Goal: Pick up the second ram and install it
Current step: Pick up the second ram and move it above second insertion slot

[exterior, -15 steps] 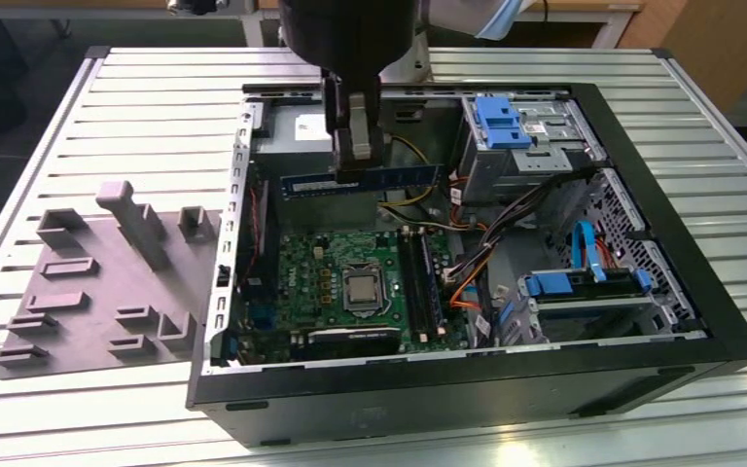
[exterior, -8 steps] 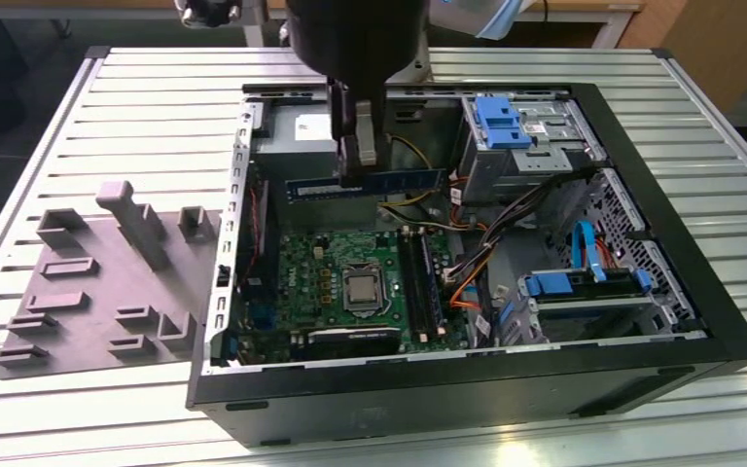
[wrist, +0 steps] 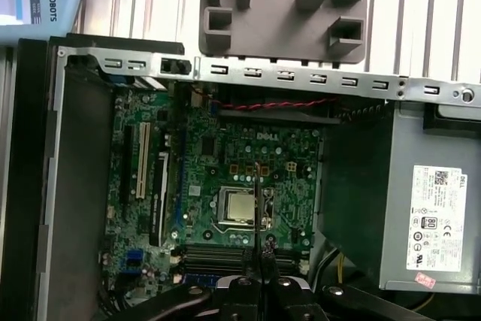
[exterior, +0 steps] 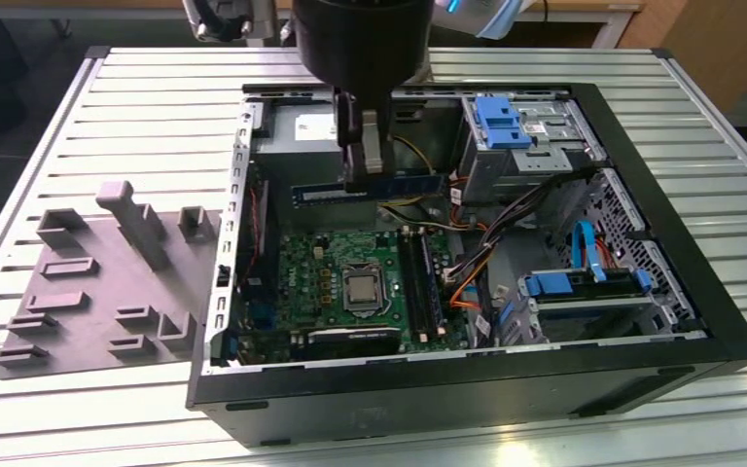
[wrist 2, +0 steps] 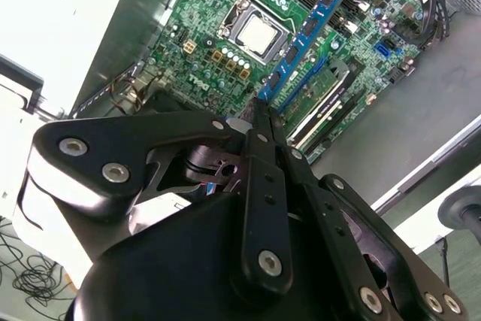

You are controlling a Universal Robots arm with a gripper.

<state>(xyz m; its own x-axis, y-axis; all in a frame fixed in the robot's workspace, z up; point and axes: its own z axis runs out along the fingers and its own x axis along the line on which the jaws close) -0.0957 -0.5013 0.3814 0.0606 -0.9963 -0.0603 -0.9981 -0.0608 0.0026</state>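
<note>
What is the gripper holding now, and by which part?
The gripper holds the long, flat, dark blue memory stick, pinched near the middle of its upper long edge, above the open computer case.

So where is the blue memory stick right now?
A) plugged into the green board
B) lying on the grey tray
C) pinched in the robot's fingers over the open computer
C: the gripper has its fingers shut on the second ram, which hangs in the air above the motherboard.

The case (exterior: 478, 389) is sitting on the table (exterior: 153, 88)
The holder tray (exterior: 88, 292) is lying to the exterior view's left of it; the second ram (exterior: 412, 183) is hanging above the motherboard (exterior: 328, 282) inside.
</note>
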